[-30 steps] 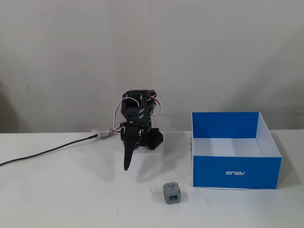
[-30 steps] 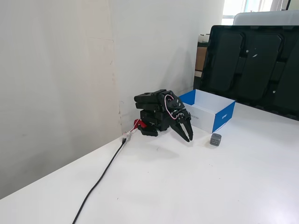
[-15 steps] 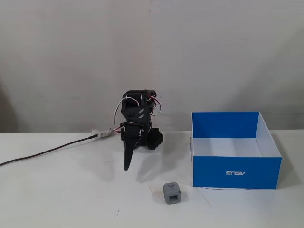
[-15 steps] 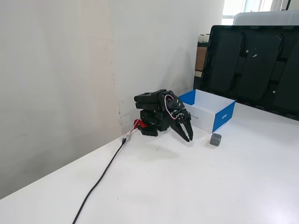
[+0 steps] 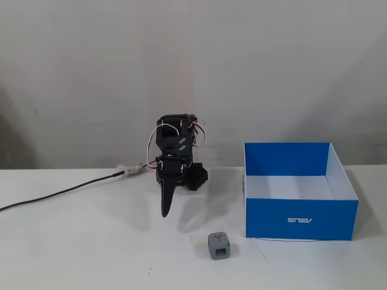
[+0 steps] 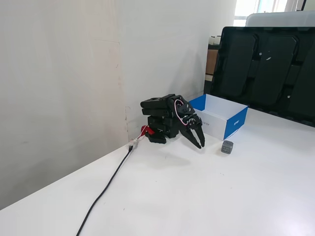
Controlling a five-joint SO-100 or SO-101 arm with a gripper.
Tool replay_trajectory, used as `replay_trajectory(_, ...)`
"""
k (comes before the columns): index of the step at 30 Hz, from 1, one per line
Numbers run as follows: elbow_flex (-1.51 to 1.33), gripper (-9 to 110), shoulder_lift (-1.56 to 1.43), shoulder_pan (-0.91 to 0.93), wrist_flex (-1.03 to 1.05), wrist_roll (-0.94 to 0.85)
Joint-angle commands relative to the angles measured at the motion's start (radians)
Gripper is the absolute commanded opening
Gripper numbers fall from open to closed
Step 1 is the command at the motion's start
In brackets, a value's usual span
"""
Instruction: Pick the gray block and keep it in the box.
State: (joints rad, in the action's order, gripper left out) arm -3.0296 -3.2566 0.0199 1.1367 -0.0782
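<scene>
The gray block (image 5: 220,246) sits on the white table, its dark recess facing the camera, just left of the box's front corner; it also shows in the other fixed view (image 6: 227,146). The blue box (image 5: 302,220) with its white inside stands at the right, empty, and shows behind the arm in the other fixed view (image 6: 235,123). The black arm is folded low over its base. My gripper (image 5: 165,209) points down at the table, left of and behind the block, apart from it. Its jaws (image 6: 199,143) are together and hold nothing.
A black cable (image 5: 60,193) runs from the arm's base leftward across the table, and toward the front in the other fixed view (image 6: 108,187). A wall stands close behind the arm. Dark panels (image 6: 266,69) stand behind the box.
</scene>
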Motion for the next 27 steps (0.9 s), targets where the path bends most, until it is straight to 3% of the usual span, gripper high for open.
replay_trajectory(1, -0.006, 2, -0.172, -0.015, -0.011, -0.008)
replay_trajectory(8, -0.008, 0, -0.172, -0.043, -0.018, -0.009)
replay_trajectory(13, 0.215, 0, -0.132, -0.109, 0.052, 0.005)
replay_trajectory(27, 0.815, 0, 0.595, -0.288, 0.143, 0.127)
